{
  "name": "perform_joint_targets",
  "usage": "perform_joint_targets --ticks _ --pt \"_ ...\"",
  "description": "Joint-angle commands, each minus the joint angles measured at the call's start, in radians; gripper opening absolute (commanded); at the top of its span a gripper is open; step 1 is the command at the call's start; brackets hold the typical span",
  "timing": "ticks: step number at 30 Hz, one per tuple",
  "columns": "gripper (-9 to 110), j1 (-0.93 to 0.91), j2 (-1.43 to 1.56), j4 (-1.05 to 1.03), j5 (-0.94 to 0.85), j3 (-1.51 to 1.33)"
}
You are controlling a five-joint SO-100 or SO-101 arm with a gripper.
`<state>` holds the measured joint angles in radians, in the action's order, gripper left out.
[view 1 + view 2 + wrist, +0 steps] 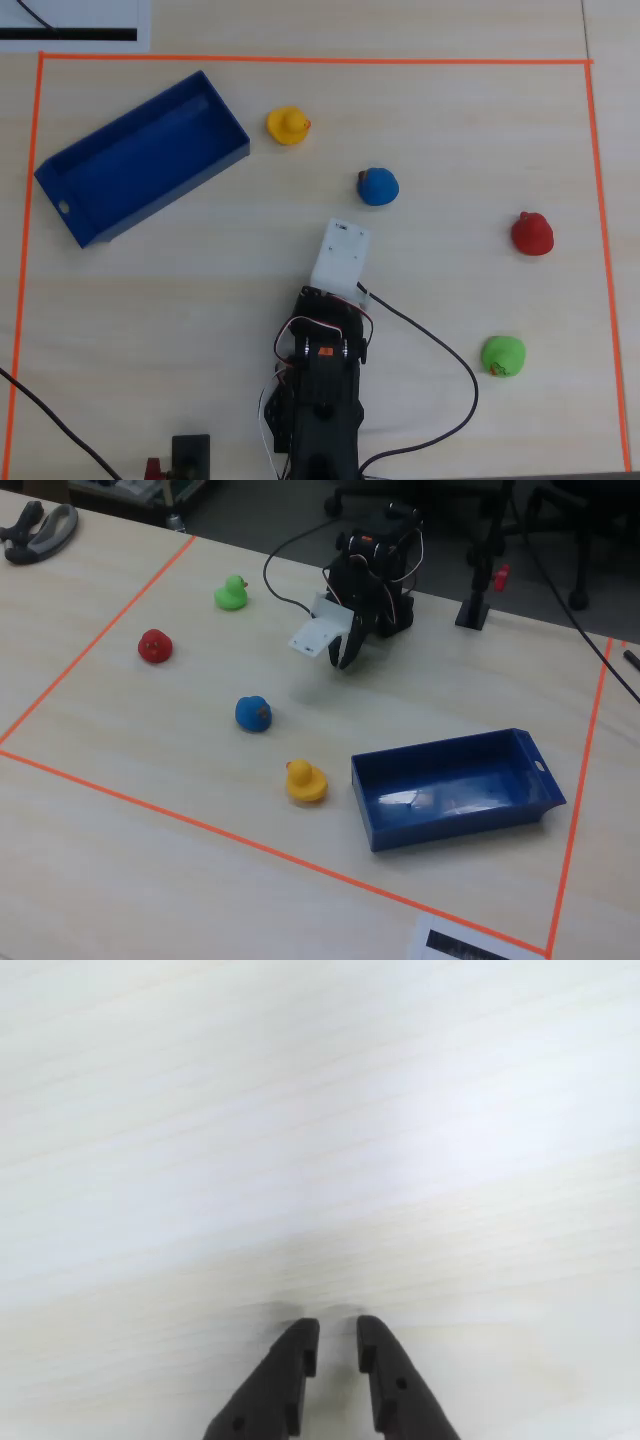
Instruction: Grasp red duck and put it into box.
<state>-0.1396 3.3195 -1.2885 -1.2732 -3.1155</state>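
While the long dark blue open-topped plastic box [140,160] sits tilted in the upper left of the overhead view, there's nothing in it, just bare blue floor and a small hole in its lower-left end wall. In the fixed view the same box [455,785] lands in the lower right, also with nothing inside.

The black two-finger gripper [338,1345] pokes in from the bottom edge of the wrist view, and its fingers are nearly together with only a thin slit between the tips. Nothing is between them; all that view shows is pale wood table [320,1140]. In the fixed view the gripper [345,655] hangs near the top centre, pointing down just above the table, beside a white camera housing, touching no duck.

The small rounded bright red toy duck [532,234] is at the right side of the overhead view, well apart from both the arm and the box, close to the orange tape border [600,200]. In the fixed view the red duck [155,646] is at the left.

Other ducks in the overhead view: a yellow one [288,125] just right of the box, a blue one [378,186] near centre, and a green one [503,356] lower right.
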Motion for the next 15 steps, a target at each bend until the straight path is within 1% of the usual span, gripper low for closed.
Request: perform_joint_targets --ticks 1,15 --pt "2 0.003 -0.009 -0.02 0.009 0.005" --pt "0 0.003 -0.009 -0.017 0.011 0.005"
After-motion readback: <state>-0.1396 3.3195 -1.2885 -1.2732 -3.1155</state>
